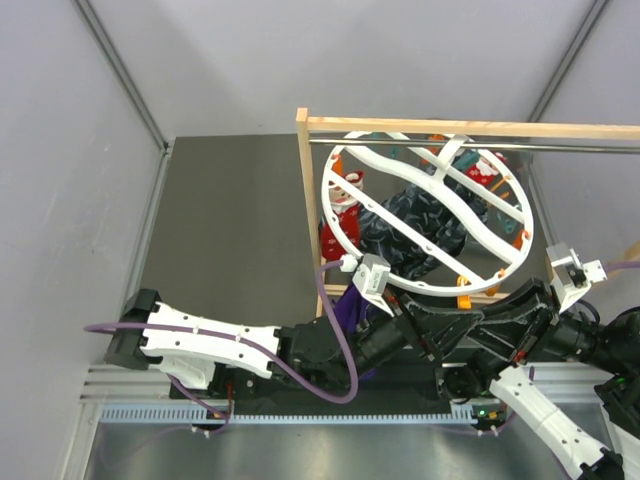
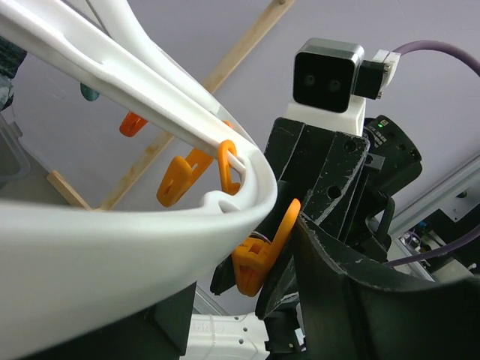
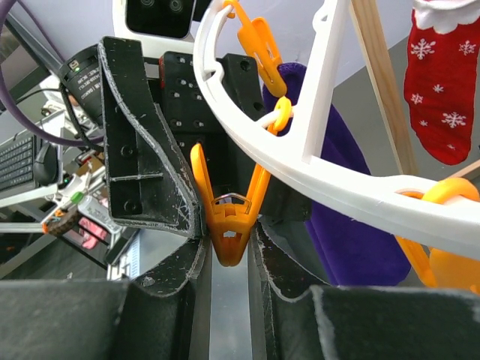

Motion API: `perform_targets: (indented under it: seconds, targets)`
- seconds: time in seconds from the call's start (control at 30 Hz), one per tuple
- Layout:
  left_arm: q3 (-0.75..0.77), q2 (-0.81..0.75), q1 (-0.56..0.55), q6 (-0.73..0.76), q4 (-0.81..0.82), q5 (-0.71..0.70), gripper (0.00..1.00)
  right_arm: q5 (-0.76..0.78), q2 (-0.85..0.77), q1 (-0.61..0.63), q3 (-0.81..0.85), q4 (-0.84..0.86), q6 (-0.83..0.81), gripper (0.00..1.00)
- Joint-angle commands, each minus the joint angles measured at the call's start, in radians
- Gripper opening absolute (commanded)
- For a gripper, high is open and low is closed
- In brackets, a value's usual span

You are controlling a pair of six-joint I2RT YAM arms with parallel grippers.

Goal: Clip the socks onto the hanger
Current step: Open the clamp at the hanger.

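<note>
Closest to the right wrist lens, the right gripper point(image 3: 229, 251) is pinched narrow on the spring end of a small orange plastic clip point(image 3: 229, 217). The clip's two legs splay upward in a V. An orange link ties the clip to the rim of the large white plastic ring hanger point(image 3: 322, 174).

One black finger of the left gripper point(image 1: 405, 318) stands just beside the clip, on the left in that view. That hand is half open and holding nothing.

A plain purple fabric sock point(image 3: 345, 217) hangs just behind the rim, right next to the pinched clip. Its top reaches up near a second orange clip point(image 3: 255, 37), but whether that one bites the sock cannot be told. A red sock with white snowflake print point(image 3: 442, 90) hangs further back.

From above, the hanger hangs tilted from the metal rod of a wooden-framed rack point(image 1: 450, 127) over the far right part of the dark grey desk point(image 1: 230, 230). Its lower rim dips toward the near edge, where both grippers meet. The red snowflake sock point(image 1: 345, 215) hangs at the ring's left side. A dark teal-black patterned sock point(image 1: 415, 225) hangs under its middle. The purple sock shows beside the left arm's wrist, below the rim.
</note>
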Motion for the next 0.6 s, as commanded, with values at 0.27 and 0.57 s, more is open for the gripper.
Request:
perform_targets:
  seconds: [0.27, 0.57]
  targets:
    - [0.023, -0.023, 0.003, 0.056, 0.029, 0.012, 0.68, -0.020, 0.006, 0.001, 0.003, 0.065, 0.028, 0.00]
    - [0.017, -0.032, 0.005, 0.071, 0.063, -0.032, 0.66, -0.031, 0.003, -0.001, -0.004, 0.064, 0.022, 0.00]
